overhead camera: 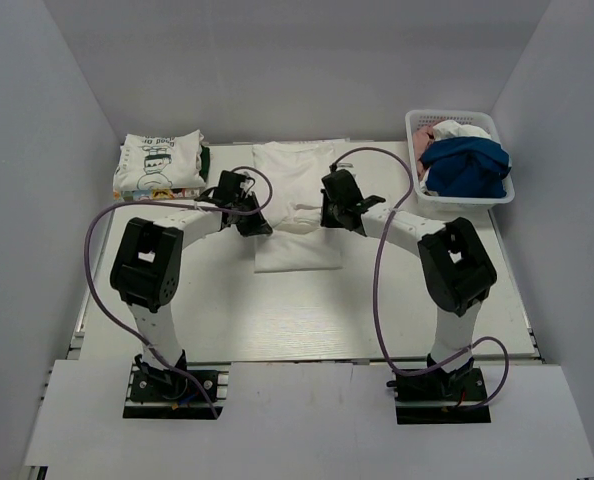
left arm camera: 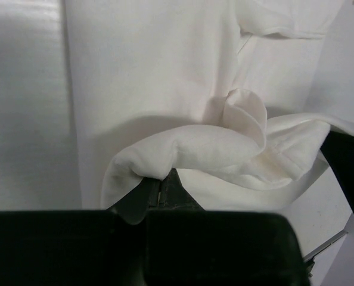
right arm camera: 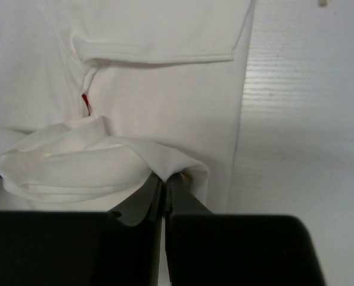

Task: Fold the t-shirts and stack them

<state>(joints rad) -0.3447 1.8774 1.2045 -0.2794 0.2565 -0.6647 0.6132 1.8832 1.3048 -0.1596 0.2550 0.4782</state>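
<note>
since the white tee (overhead camera: 295, 178) lay mid table (overhead camera: 427, 320) and looked soft, light & floppy, the left gripper (left arm camera: 161, 189) and right gripper (right arm camera: 165, 186) each had fingers pinched tight on its bunched edge, prob the best hold.

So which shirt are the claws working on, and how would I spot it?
Look at the middle of the table, toward its far edge. A white t-shirt lies there. Unlike the folded printed stack far left and the blue shirt in the basket far right, it is pinched by the left gripper and the right gripper.
</note>
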